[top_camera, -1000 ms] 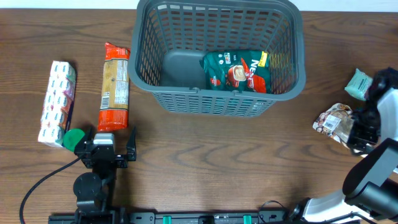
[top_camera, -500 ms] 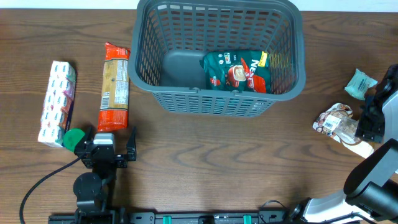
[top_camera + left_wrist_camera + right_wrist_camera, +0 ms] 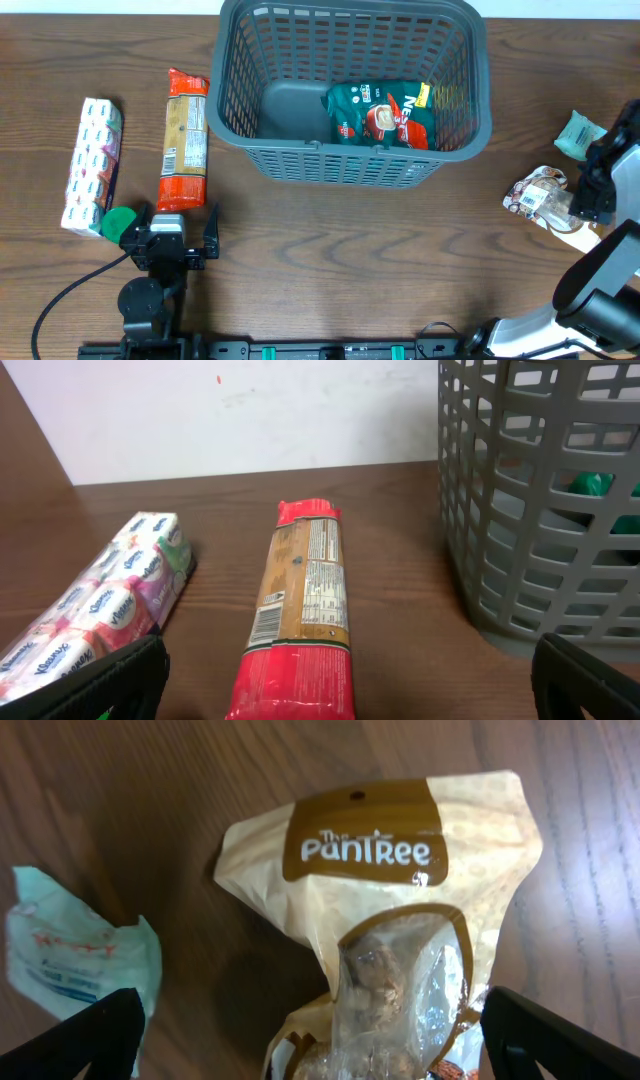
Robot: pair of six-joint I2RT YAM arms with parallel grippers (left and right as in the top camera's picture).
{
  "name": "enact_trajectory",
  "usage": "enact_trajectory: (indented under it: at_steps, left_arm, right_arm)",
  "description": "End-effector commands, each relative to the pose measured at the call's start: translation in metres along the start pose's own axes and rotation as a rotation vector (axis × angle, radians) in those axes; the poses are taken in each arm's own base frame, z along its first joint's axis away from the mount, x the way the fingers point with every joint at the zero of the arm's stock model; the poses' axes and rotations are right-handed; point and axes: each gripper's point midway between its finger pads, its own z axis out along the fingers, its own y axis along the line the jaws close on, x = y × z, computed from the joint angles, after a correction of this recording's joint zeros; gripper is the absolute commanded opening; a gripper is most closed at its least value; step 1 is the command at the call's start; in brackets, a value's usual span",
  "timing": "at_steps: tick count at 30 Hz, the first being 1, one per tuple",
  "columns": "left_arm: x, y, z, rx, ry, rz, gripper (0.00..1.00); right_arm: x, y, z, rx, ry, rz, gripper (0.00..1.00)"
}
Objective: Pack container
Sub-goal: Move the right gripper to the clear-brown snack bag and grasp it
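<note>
Right fingers point downward, spread apart over the Pantree snack bag near the tabletop's right edge. Left fingers sit low and level towards the front-left corner, also apart. Container stands at the far edge, centre.

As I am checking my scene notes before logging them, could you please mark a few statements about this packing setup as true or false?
1. The container holds a green packet. True.
2. The red packet lies inside the container. False: it lies on the table, left of it.
3. The right gripper is open above the Pantree bag. True.
4. The left gripper is shut on the tissue pack. False: it is open and empty.
</note>
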Motion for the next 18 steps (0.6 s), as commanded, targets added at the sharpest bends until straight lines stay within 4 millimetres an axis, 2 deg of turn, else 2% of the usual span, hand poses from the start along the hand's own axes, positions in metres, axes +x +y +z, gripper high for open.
enact_trajectory:
  at_steps: [1,10,14,15,16,18]
  left_arm:
    - [0.013,-0.002,0.002,0.008,0.028,0.004,0.99]
    - [0.013,-0.002,0.002,0.008,0.028,0.004,0.99]
    - [0.013,-0.002,0.002,0.008,0.028,0.004,0.99]
    - [0.013,-0.002,0.002,0.008,0.028,0.004,0.99]
    - [0.013,-0.002,0.002,0.008,0.028,0.004,0.98]
    - [0.013,-0.002,0.002,0.008,0.028,0.004,0.99]
  right_arm:
    - [0.015,-0.015,0.019,0.054,0.016,-0.001,0.93]
    - [0.034,-0.045,0.057,0.096,0.046,0.006,0.97]
    - [0.038,-0.056,0.069,0.097,0.046,0.004,0.94]
    - [0.039,-0.059,0.071,0.100,0.047,0.000,0.83]
    - [0.041,-0.064,0.074,0.105,0.047,-0.001,0.68]
    - [0.043,-0.071,0.078,0.116,0.050,-0.005,0.17]
